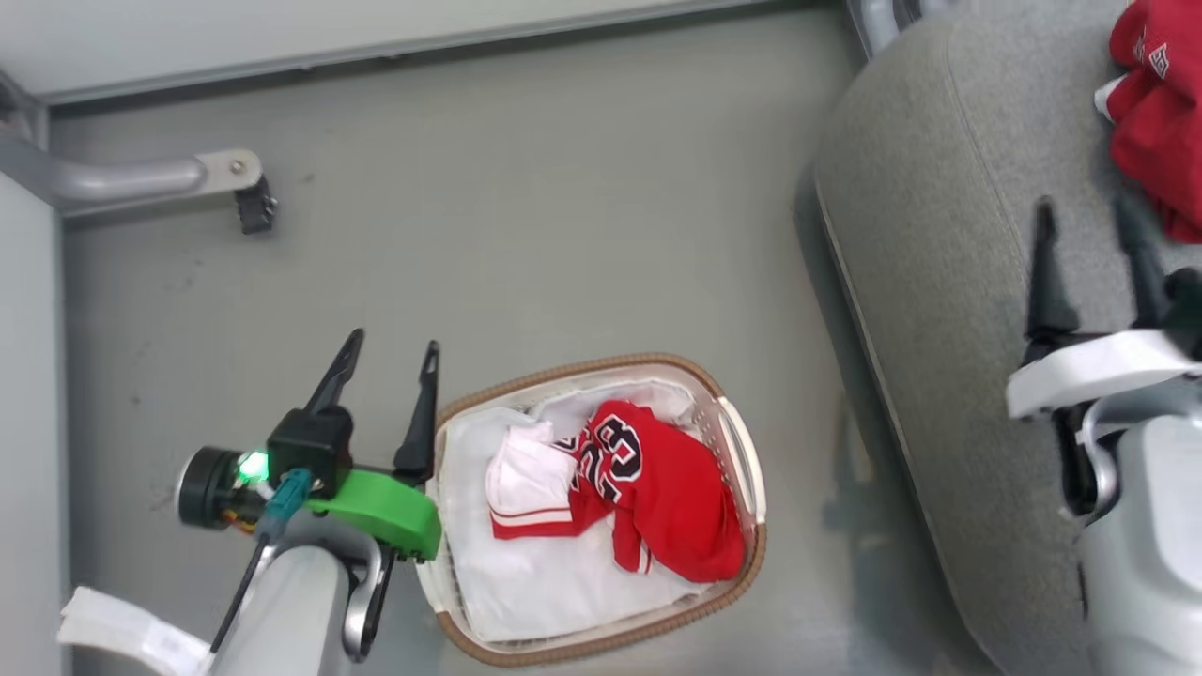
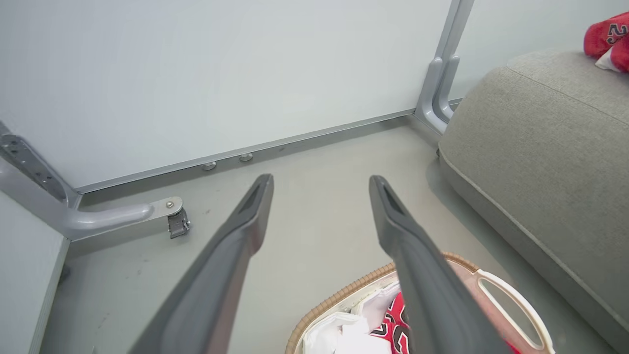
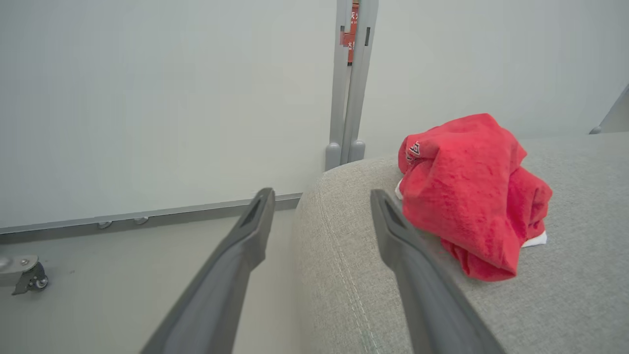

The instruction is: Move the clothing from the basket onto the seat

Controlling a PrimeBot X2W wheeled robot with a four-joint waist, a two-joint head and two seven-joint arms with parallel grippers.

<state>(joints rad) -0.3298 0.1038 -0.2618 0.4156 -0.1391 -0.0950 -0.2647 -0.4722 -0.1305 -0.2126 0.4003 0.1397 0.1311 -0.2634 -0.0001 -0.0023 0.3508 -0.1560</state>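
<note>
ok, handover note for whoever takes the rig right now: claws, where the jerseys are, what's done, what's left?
Left claw: open, empty, over the floor beside the basket.
Right claw: open, empty, above the seat.
Done: one crumpled jersey lies on the seat near that claw.
Left: numbered jersey lies in the basket on the white sheet; it needs moving to the seat.

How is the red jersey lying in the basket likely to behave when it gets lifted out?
The red jersey lies crumpled in soft folds, so it will probably hang limp and unfurl when lifted. It looks thin, so likely light. It rests on the white sheet in the basket, which might drag up too.
</note>
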